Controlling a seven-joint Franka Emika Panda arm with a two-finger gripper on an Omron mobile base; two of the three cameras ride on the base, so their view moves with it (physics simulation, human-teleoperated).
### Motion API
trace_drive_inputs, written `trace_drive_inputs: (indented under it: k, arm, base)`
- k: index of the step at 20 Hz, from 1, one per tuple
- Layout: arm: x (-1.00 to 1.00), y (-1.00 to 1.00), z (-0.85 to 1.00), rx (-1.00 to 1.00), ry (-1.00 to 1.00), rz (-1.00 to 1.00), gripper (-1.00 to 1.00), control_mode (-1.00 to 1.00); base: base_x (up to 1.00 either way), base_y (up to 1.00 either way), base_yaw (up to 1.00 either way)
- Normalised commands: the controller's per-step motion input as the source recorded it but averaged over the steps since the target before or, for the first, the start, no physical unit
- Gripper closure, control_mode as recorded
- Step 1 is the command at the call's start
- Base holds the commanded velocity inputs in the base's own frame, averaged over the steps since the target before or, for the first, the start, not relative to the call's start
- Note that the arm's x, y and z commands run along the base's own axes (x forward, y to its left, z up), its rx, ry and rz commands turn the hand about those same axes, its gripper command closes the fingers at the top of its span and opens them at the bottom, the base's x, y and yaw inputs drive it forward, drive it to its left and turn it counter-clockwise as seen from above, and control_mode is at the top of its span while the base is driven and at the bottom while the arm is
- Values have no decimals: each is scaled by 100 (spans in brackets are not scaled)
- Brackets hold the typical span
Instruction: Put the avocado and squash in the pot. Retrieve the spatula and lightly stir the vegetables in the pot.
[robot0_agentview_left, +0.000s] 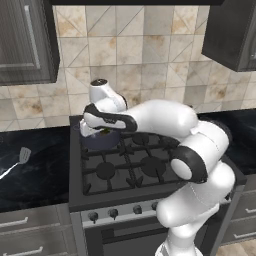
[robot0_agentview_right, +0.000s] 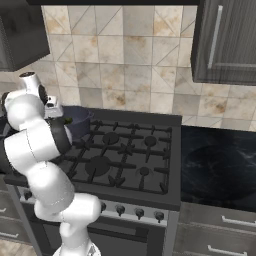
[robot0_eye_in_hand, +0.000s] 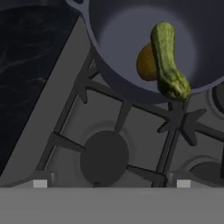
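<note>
The dark blue-grey pot (robot0_eye_in_hand: 122, 39) stands on the back-left burner of the stove (robot0_agentview_left: 125, 165). Inside it the green squash (robot0_eye_in_hand: 168, 61) lies slanted, its near end resting against the pot's wall, and the yellow-olive avocado (robot0_eye_in_hand: 145, 64) sits beside it, partly covered. My gripper (robot0_eye_in_hand: 111, 183) hovers above the burner in front of the pot, open, with its fingertips wide apart and nothing between them. In the left base view my arm hides most of the pot (robot0_agentview_left: 102, 141). The grey spatula (robot0_agentview_left: 22, 156) lies on the dark counter left of the stove.
Raised grates (robot0_eye_in_hand: 127, 113) cover the stove's burners. Knobs (robot0_agentview_left: 113, 212) line its front edge. Dark counters (robot0_agentview_right: 220, 165) flank the stove on both sides, with a tiled wall behind and dark cabinets (robot0_agentview_left: 25, 40) overhead at the left and right.
</note>
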Motion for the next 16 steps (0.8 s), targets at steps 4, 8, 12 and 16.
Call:
trace_drive_inputs:
  k: [4, 8, 12, 16]
  arm:
    - [-100, -39, 0, 13, -8, -10, -100, -100]
    - [-100, -69, 0, 19, -1, -20, -100, -100]
    - [-90, -78, 0, 19, 0, -23, -100, -100]
    - [-56, -64, 15, 11, 0, -19, -100, -100]
  base:
    - [0, 0, 0]
    - [0, 0, 0]
    - [0, 0, 0]
    - [0, 0, 0]
